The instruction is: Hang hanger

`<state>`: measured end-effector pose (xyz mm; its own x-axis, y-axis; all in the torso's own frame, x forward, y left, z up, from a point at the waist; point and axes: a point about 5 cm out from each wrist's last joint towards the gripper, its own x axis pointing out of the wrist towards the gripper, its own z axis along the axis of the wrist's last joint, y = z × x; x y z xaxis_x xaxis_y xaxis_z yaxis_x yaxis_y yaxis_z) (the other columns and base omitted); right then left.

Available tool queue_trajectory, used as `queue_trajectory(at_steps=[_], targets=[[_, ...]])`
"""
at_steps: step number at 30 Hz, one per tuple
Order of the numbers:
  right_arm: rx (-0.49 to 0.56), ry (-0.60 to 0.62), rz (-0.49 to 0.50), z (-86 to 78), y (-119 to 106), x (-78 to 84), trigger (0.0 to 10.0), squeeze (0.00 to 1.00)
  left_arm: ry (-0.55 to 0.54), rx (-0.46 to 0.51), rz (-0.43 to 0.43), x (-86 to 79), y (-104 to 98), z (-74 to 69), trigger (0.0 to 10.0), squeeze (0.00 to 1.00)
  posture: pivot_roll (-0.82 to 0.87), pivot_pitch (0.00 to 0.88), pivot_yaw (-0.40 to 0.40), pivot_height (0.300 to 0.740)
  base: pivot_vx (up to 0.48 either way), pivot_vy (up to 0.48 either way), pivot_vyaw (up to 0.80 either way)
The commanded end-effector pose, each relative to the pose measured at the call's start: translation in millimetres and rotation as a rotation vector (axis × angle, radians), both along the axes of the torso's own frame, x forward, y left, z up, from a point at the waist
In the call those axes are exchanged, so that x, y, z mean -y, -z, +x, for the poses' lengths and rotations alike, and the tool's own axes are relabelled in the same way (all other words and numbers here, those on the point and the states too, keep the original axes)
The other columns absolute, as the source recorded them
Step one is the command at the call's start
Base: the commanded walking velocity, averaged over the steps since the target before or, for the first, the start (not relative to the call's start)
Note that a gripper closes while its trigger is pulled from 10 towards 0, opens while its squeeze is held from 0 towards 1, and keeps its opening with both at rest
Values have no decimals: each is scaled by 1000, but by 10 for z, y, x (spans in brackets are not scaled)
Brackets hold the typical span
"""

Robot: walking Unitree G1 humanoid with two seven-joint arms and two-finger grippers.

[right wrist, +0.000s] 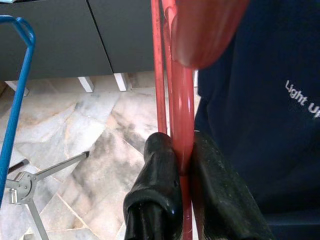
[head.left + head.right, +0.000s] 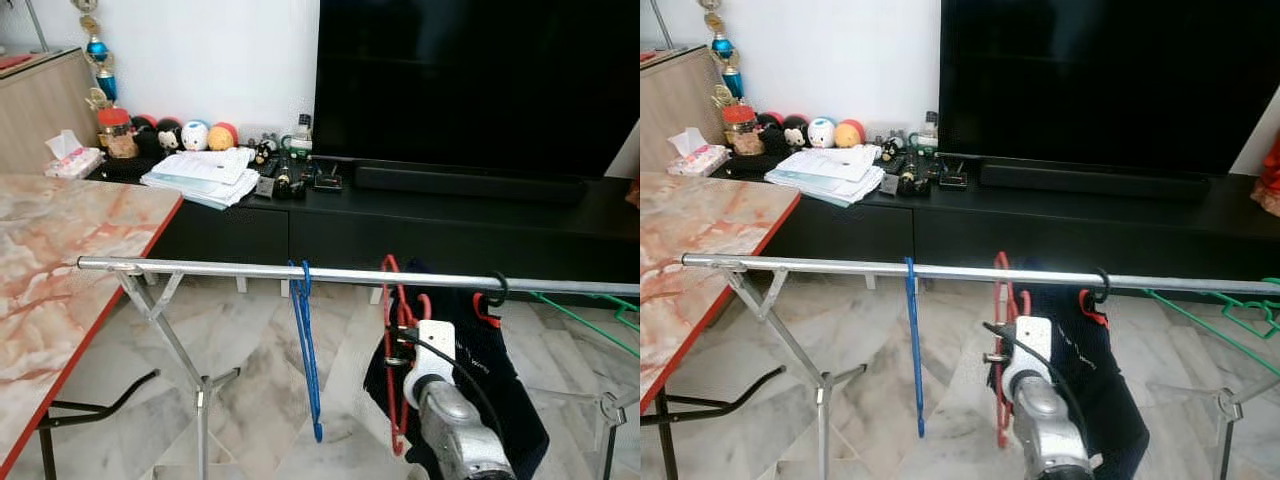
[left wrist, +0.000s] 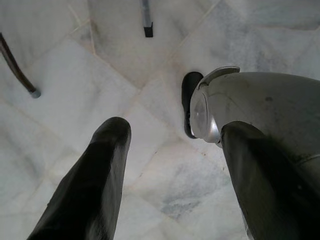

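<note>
Head views: silver drying rail (image 2: pixel 350 274) spans room. Red hanger (image 2: pixel 392 300) hooks over it between blue hanger (image 2: pixel 306 350) and navy shirt (image 2: pixel 500 390); right tool (image 2: pixel 403 345) raised to it, likely seating hook.

Right wrist view: fingers (image 1: pixel 157 185) clamped on red bar.

Left wrist view: left tool (image 3: pixel 170 165) idle over marble floor (image 3: pixel 100 75), spread, empty.

White letters are showing on the dark blue shirt (image 1: pixel 270 115) hanging just beside the red hanger (image 1: pixel 181 125). They are reading "Light U" and then running off the edge. No other words are readable.
</note>
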<state>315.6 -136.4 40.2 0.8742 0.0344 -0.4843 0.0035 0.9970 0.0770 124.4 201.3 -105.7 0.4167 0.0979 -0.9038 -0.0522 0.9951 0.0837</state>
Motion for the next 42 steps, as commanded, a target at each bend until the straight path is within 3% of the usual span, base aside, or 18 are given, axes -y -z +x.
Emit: queue_trajectory(at_steps=[1, 7, 12, 22, 36, 42], targets=[[23, 19, -4, 76, -63, 18, 10000, 0, 15, -43, -31, 99, 48, -106, 10000, 0, 81, 0, -34, 740, 0, 0, 0], [30, 58, -21, 158, -97, 7, 10000, 0, 18, -39, -41, 158, 49, -84, 10000, 0, 77, 0, -32, 740, 0, 0, 0], [9, 73, 8, 241, -114, -38, 10000, 0, 12, -33, -42, 112, 39, -71, 10000, 0, 87, 0, -34, 740, 0, 0, 0], [57, 89, -3, 457, -335, 32, 10000, 0, 4, -29, -43, 115, 36, -58, 10000, 0, 103, 0, -43, 740, 0, 0, 0], [-29, 130, 27, 513, -354, 241, 10000, 0, 0, -28, -49, 144, 38, -53, 10000, 0, 125, 0, -48, 740, 0, 0, 0], [-82, 92, 61, 489, -308, 208, 10000, 0, -4, -29, -51, 152, 40, -54, 10000, 0, 134, 0, -54, 740, 0, 0, 0]])
